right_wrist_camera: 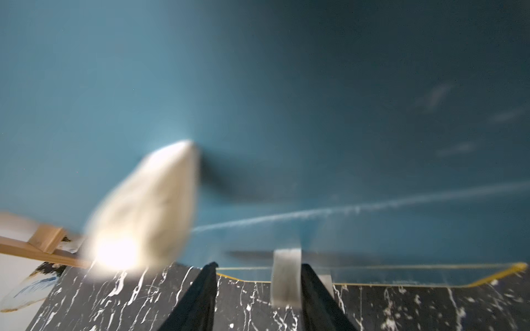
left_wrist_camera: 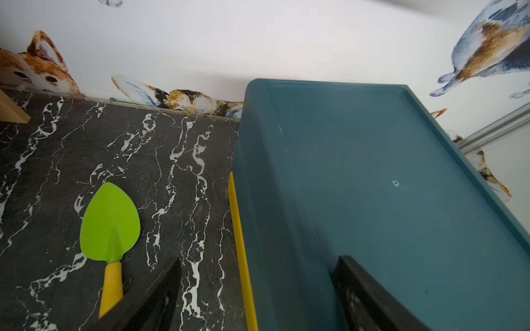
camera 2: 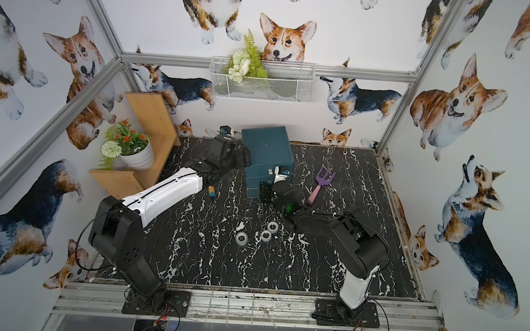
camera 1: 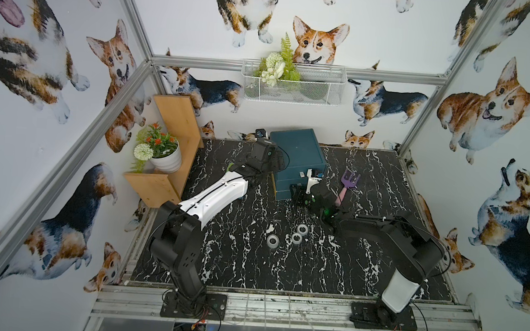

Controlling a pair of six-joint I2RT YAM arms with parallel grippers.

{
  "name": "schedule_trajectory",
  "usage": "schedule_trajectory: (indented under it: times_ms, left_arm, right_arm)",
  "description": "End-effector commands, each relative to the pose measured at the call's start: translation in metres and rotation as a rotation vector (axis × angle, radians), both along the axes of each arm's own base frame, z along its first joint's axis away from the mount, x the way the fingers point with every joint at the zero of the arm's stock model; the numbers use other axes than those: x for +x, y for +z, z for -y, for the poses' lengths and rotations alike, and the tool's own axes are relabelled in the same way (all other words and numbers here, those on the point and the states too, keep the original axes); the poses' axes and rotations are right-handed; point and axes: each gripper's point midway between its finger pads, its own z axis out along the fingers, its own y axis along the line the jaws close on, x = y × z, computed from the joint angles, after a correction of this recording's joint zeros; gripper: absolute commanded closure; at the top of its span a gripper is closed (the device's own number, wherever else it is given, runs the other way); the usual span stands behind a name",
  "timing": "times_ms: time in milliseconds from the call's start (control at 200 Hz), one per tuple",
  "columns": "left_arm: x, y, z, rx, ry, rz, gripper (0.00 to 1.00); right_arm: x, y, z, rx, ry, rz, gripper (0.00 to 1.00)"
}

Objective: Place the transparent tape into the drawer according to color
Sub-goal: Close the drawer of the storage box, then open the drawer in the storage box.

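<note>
Right wrist view blurred, right claw (right_wrist_camera: 259, 266) open astride drawer handle (right_wrist_camera: 286, 272), left claw (left_wrist_camera: 259, 259) open.

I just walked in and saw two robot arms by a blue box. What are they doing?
Two robot arms are busy at the teal chest of drawers. The left gripper is open and straddles the chest's top edge at its side. The right gripper is at the front, its jaws apart around a silver drawer handle, with a gap on one side. Three clear tape rolls lie on the table, not yet picked up.
</note>
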Motion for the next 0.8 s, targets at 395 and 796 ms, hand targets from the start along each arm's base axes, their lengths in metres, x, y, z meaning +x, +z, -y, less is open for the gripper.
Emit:
schedule_trajectory:
  times_ms: [395,796]
  left_arm:
    - [-0.075,-0.003,-0.018,-0.016,-0.083,-0.128,0.05]
    - [-0.091,0.015,-0.028,-0.018,-0.095,-0.084,0.04]
  right_arm:
    - [-0.031,-0.062,0.02,0.105,-0.002,-0.257,0.5]
    - [-0.013,-0.053,0.015,0.433,-0.041,-0.25,0.52]
